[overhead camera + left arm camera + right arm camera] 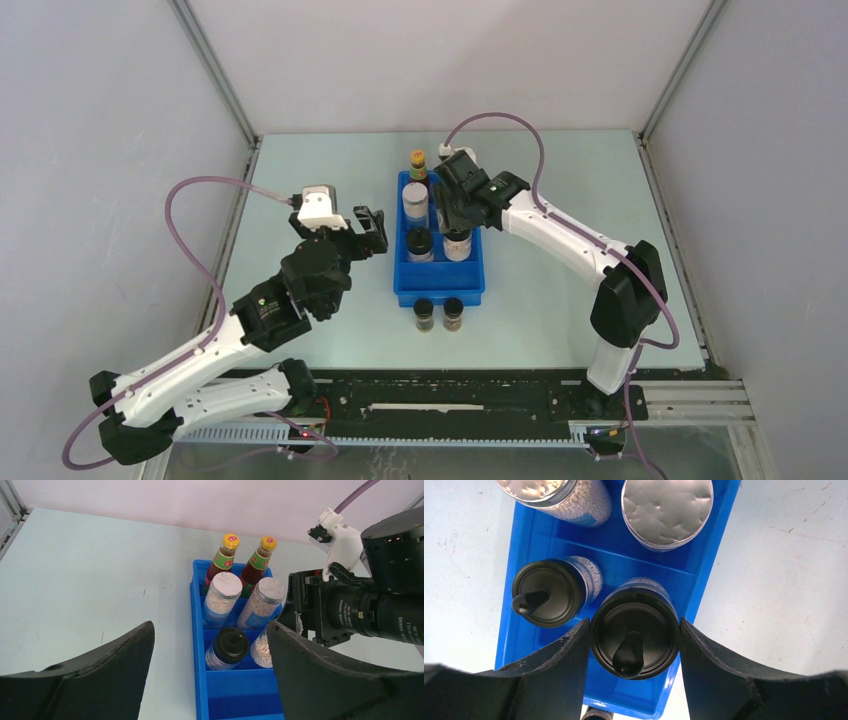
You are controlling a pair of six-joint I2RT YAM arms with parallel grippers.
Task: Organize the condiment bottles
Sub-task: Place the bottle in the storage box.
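Observation:
The blue tray (403, 287) holds two red sauce bottles (222, 560) with yellow caps at its far end. In front of them stand two grey-lidded jars (223, 596), then a pale black-lidded jar (548, 599) on the left. My right gripper (634, 625) is shut on the second black-lidded jar (634, 645), both fingers pressed to its lid, and the jar stands upright in the tray's right compartment. Two tiny dark jars (424, 314) stand on the table just in front of the tray. My left gripper (370, 230) hovers open left of the tray, holding nothing.
The right arm (370, 610) reaches over the tray's right side. The enclosure walls (215, 90) ring the pale table (300, 170) on the left, back and right.

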